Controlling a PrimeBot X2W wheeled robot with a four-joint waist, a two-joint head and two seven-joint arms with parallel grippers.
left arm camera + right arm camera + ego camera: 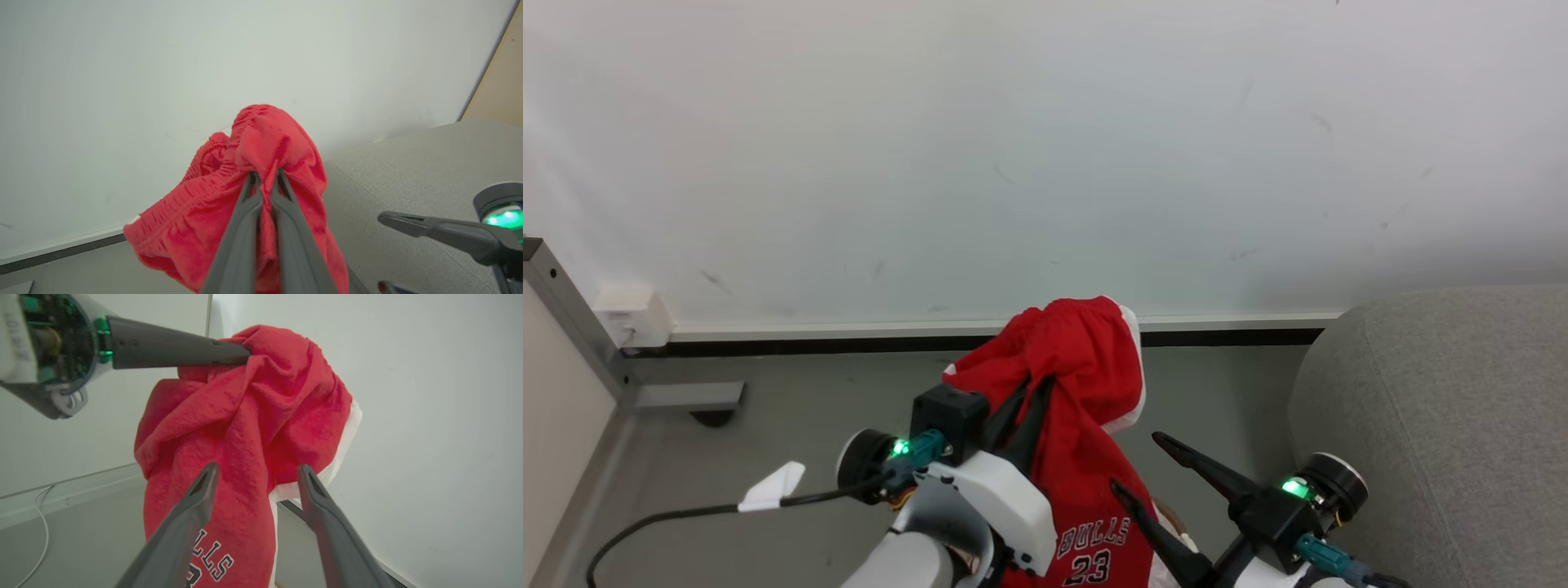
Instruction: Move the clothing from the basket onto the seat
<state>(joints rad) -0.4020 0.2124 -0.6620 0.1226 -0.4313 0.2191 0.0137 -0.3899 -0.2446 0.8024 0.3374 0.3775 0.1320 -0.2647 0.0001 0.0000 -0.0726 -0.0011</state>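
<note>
The clothing, bright red with white trim, hangs in mid-air in my head view. It is pinched at its bunched top by the left gripper, whose two fingers are pressed together on the fabric. The cloth drapes down past that arm, and I read "BULLS 23" near the bottom edge. The right gripper sits just beside the hanging cloth with its jaws spread wide, holding nothing; I cannot tell whether its lower finger touches the fabric. The grey seat is off to my right, apart from the clothing, which hangs over the grey floor before a white wall. In my left wrist view the fingers clamp a fold of the clothing, with the seat beyond it. In my right wrist view the spread fingers frame the clothing, and the left gripper bites its top from the upper left.
</note>
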